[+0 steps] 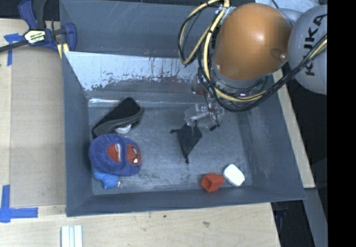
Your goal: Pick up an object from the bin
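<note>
Over the middle of the bin (156, 171), a little right, my gripper (204, 119) sits at the far edge of a flat black wedge (189, 138) | jaw gap: cannot tell, nor whether I grip it | progress: nothing clearly lifted; grasp and lift seem left | wedge's long axis runs far-to-near, narrow tip toward the near wall.

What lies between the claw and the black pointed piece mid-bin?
Nothing visible: the claw sits right at the top of the black piece. The red block and white block lie off to one side.
</note>
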{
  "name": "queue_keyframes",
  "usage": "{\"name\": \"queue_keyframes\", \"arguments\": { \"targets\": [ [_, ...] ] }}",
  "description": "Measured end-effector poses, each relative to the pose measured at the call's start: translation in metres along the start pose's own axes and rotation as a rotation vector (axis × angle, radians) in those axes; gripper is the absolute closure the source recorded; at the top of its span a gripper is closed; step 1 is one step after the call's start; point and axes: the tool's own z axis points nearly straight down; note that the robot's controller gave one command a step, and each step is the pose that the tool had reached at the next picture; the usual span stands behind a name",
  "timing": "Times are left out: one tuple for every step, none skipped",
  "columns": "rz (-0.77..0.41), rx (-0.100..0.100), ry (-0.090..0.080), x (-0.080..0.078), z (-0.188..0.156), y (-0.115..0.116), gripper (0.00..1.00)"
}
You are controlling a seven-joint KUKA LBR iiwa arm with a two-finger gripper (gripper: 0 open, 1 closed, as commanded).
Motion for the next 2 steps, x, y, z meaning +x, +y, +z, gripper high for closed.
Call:
{"name": "queue_keyframes", "arguments": {
  "targets": [
    [0.003, -0.001, -0.001, -0.0002, -0.0068, -0.0012, 1.0],
    [0.006, 0.0, -0.002, -0.0002, -0.0091, -0.0022, 1.0]
  ]
}}
